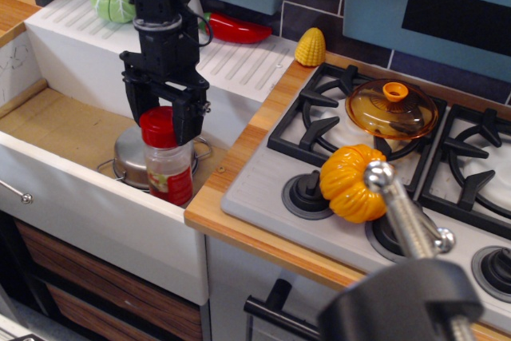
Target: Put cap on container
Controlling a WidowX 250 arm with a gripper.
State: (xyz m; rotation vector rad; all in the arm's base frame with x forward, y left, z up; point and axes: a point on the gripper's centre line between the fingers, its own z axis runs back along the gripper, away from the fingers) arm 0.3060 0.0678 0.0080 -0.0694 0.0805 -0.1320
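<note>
observation.image shows the black gripper (pixel 162 121) clamped on the small flat red plastic cap (pixel 157 127); it sits atop the clear red-labelled plastic jar (pixel 169 173) near the sink's front edge, apparently aligned for seating.

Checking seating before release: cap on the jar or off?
On, though the gripper grips it: the cap sits atop the upright container. Threading: cannot tell.

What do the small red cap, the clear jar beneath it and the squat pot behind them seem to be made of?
Small round red cap: probably plastic, opaque, mildly glossy. Clear jar with red label: transparent, plastic or glass, unclear which. Squat pot: likely steel, grey with a brushed metallic sheen.
</note>
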